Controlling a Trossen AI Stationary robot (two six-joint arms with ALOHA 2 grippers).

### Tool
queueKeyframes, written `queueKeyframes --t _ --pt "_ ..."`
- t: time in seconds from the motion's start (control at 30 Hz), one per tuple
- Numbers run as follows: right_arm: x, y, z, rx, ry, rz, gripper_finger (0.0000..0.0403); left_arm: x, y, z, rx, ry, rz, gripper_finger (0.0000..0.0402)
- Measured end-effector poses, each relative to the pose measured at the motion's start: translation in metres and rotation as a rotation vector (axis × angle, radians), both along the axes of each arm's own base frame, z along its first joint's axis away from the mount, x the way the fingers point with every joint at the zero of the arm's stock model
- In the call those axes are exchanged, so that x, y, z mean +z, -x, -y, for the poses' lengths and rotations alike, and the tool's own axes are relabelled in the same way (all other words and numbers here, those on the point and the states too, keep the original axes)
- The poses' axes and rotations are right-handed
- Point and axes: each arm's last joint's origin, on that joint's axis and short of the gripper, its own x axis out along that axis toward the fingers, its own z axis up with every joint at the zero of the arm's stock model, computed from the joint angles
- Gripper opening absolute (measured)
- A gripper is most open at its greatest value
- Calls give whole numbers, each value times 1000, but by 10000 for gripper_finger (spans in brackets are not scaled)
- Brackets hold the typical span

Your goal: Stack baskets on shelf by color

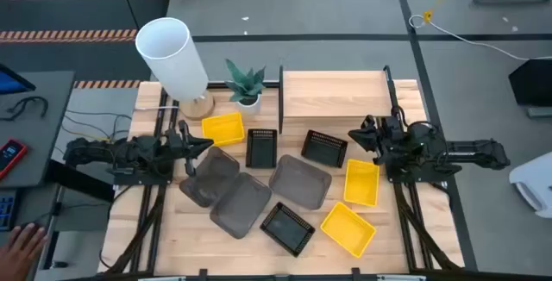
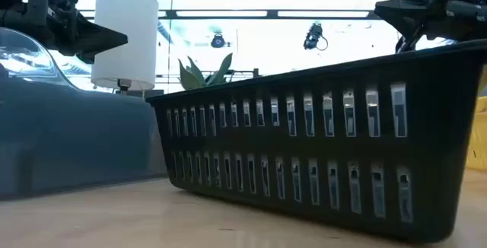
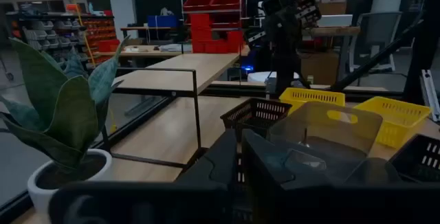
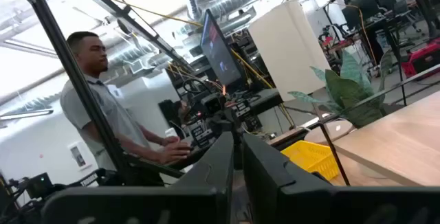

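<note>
- Left hand (image 1: 200,146), fingers nearly closed and holding nothing, hovers over the table's (image 1: 405,246) left side; right hand (image 1: 358,134), likewise closed and empty, hovers beside the shelf (image 1: 332,91).
- Baskets look light, stiff and slick; the thin rim seems the best place to grip.
- On the table: three yellow (image 1: 222,128), three grey (image 1: 301,182), three black (image 1: 260,147). None are shelved.

The high camera is looking straight down on the table (image 1: 431,229). The low one is sitting at tabletop level, pressed close against a black mesh basket (image 2: 319,157). Each wrist camera is looking forward past its own claw; both are catching the plant (image 3: 58,114).
</note>
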Motion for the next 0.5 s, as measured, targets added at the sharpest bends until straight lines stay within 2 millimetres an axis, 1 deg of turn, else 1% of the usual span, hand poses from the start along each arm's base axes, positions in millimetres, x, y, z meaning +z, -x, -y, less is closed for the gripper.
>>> queueKeyframes --t 0.23,0.5 --pt "0 0 0 0 0 0 37 0 0 0 0 0 0 39" --pt "0 0 0 0 0 0 37 0 0 0 0 0 -1 29"
